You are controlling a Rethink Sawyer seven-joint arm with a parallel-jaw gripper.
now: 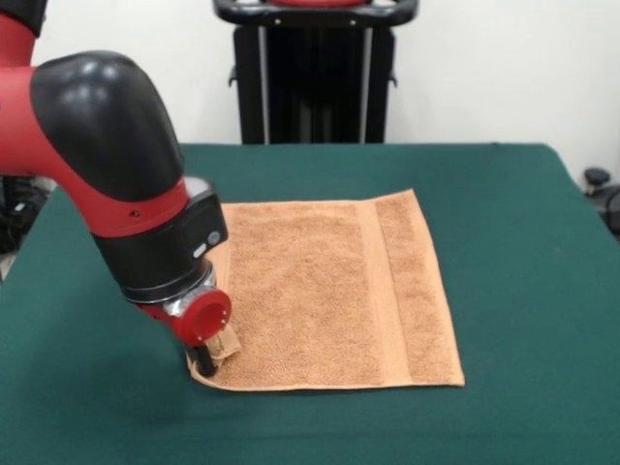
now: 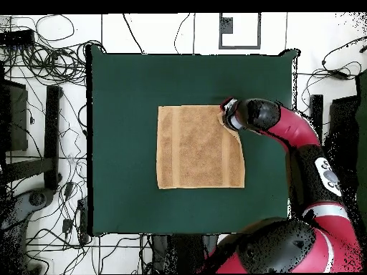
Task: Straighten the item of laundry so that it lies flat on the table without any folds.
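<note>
The item of laundry [image 1: 329,291], an orange-tan terry towel, lies spread almost flat near the middle of the green table [image 1: 523,291]. One woven band runs along its right side in the front view. My gripper [image 1: 205,356] is down at the towel's near-left corner, shut on a small pinch of cloth that stands up beside the dark fingertip. The arm's wrist hides the towel's left edge there. In the overhead view the towel [image 2: 197,147] is a near square on the table [image 2: 122,107], and the gripper [image 2: 228,113] sits at its upper-right corner.
The arm's red and black bulk [image 1: 107,136] hangs over the table's left part in the front view. Cables [image 2: 43,43] and dark equipment [image 2: 14,114] lie on the floor around the table. Green surface surrounds the towel on all sides.
</note>
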